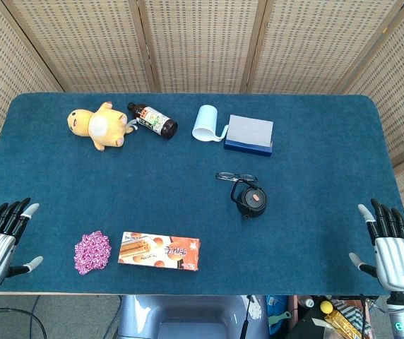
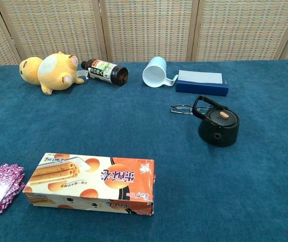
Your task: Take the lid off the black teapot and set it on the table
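Observation:
The black teapot [image 1: 250, 200] stands upright right of the table's middle, its lid [image 1: 255, 196] seated on top with a small tan knob. The chest view shows the teapot [image 2: 218, 126] with the lid [image 2: 223, 116] and its raised handle. My left hand [image 1: 1, 236] is open at the near left edge, far from the pot. Open too, my right hand [image 1: 388, 245] hovers at the near right edge, well to the right of the teapot. Neither hand appears in the chest view.
Eyeglasses [image 1: 234, 177] lie just behind the teapot. A snack box [image 1: 159, 251] and a purple packet [image 1: 92, 251] lie near the front left. At the back are a plush toy [image 1: 97, 125], a dark bottle [image 1: 152, 119], a tipped white mug [image 1: 207, 123] and a blue box [image 1: 249, 134].

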